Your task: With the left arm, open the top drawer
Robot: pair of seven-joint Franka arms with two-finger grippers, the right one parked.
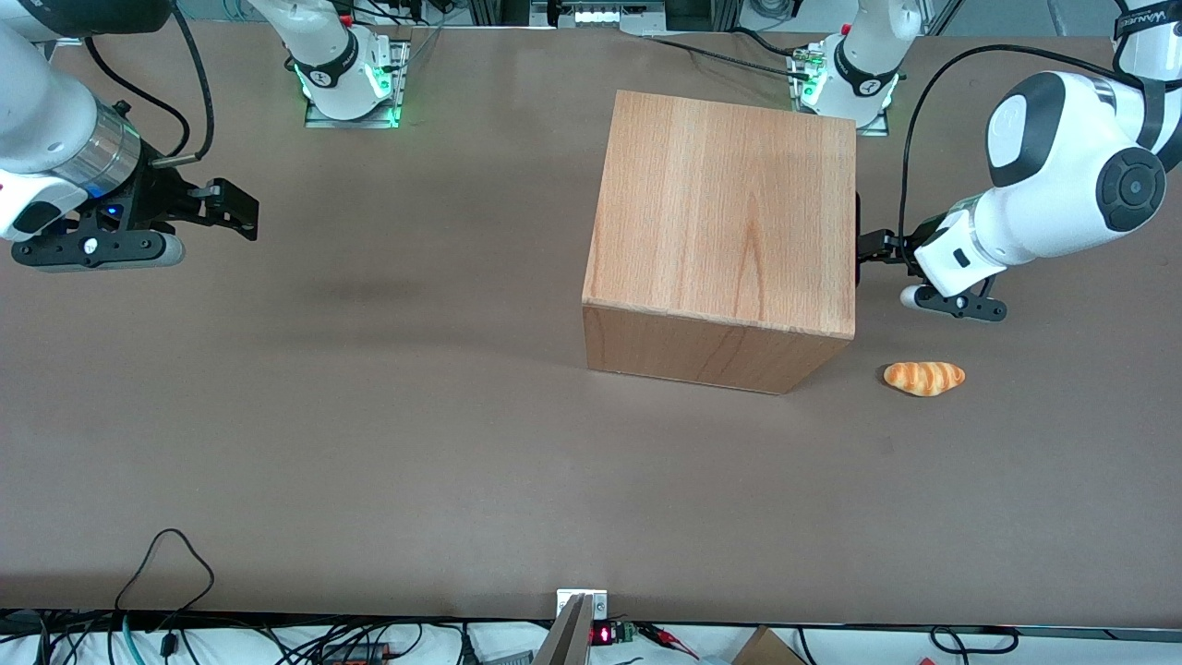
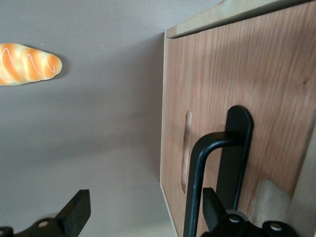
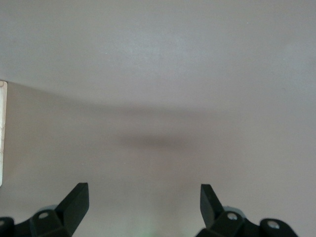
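The beech-wood cabinet (image 1: 725, 212) stands on the table, its front turned toward the working arm's end. In the front view that front is hidden. The wrist view shows the top drawer's flat front panel (image 2: 256, 74) with its slim black bar handle (image 2: 196, 182). The panel looks flush with the cabinet's pale edge (image 2: 222, 15). The left arm's gripper (image 1: 870, 249) is level with the cabinet's front and right up against it. The gripper (image 2: 145, 193) is open. The handle bar stands between its fingers, close to one fingertip (image 2: 212, 202), while the other fingertip (image 2: 79, 207) hangs over bare table.
A small orange-striped bread roll (image 1: 924, 378) (image 2: 27, 64) lies on the brown table (image 1: 369, 443), nearer the front camera than the gripper and beside the cabinet's corner. Cables hang along the table's near edge.
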